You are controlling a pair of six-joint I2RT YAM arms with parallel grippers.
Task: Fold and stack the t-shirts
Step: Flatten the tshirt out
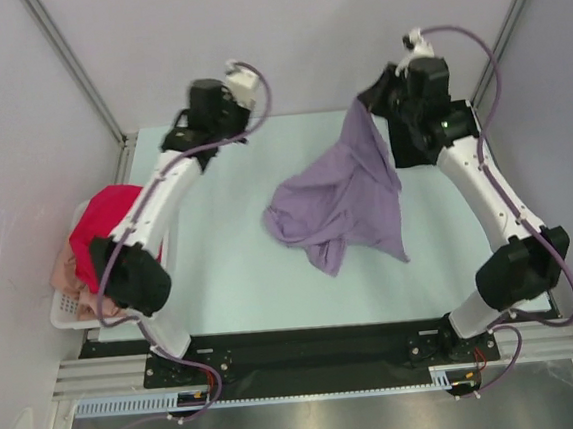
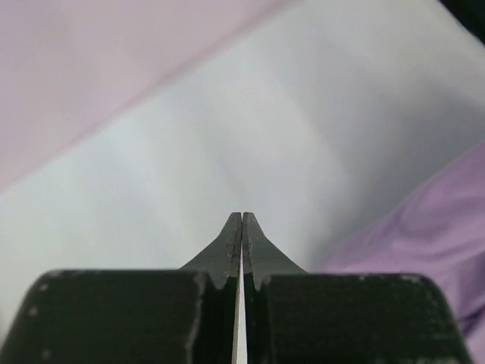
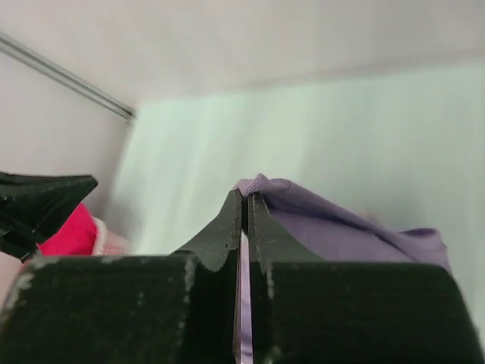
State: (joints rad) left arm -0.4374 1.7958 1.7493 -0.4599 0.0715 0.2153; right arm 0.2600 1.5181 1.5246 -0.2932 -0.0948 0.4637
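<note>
left gripper (image 2: 242, 218): fingers pressed together, empty
right gripper (image 3: 243, 196): clamped on purple shirt (image 1: 345, 199) edge
purple shirt: hangs from right gripper, rest crumpled mid-table (image 1: 230, 260)
red shirt (image 1: 110, 208): in basket (image 1: 62, 314), left

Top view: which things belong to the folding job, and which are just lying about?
Job: purple shirt, pinched in the right gripper; red shirt; pink shirt.
Lying about: white basket, which holds the red and pink ones.
</note>
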